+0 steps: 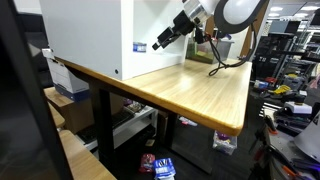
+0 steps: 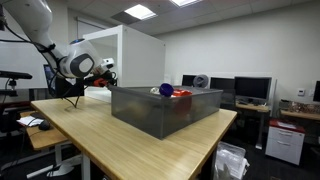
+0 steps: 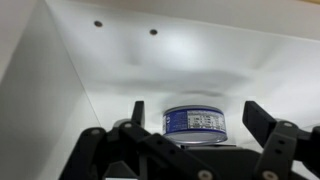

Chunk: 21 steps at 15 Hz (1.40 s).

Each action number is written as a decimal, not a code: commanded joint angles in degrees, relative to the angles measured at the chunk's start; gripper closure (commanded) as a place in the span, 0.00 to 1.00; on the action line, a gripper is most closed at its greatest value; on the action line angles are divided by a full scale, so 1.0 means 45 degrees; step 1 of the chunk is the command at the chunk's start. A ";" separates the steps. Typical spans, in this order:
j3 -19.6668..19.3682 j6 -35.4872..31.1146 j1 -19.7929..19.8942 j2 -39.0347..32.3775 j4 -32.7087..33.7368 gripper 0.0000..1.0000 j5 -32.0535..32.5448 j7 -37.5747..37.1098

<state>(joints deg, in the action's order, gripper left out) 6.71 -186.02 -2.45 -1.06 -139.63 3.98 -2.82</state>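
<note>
In the wrist view a small round can with a blue and white label stands on the white floor of a white box. My gripper is open, with one finger on each side of the can and a gap on both sides. In an exterior view the gripper reaches into the open side of the white box on the wooden table. It also shows in an exterior view beside the white box. The can is visible in the first exterior view and hidden in the second.
A grey bin with a blue object and red things stands on the table. The box's floor has two small holes. Cables, monitors and clutter surround the table.
</note>
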 commanded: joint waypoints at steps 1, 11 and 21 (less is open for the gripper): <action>-0.0090 -0.0518 -0.0285 -0.0504 0.0363 0.00 -0.0095 0.0379; -0.0107 -0.0768 -0.0543 -0.1140 0.1006 0.00 0.0010 0.0495; -0.1222 -0.1208 -0.1399 -0.1801 0.1369 0.00 0.0292 0.0467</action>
<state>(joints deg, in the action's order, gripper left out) 2.64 -188.83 -7.74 -7.78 -133.84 4.21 -2.27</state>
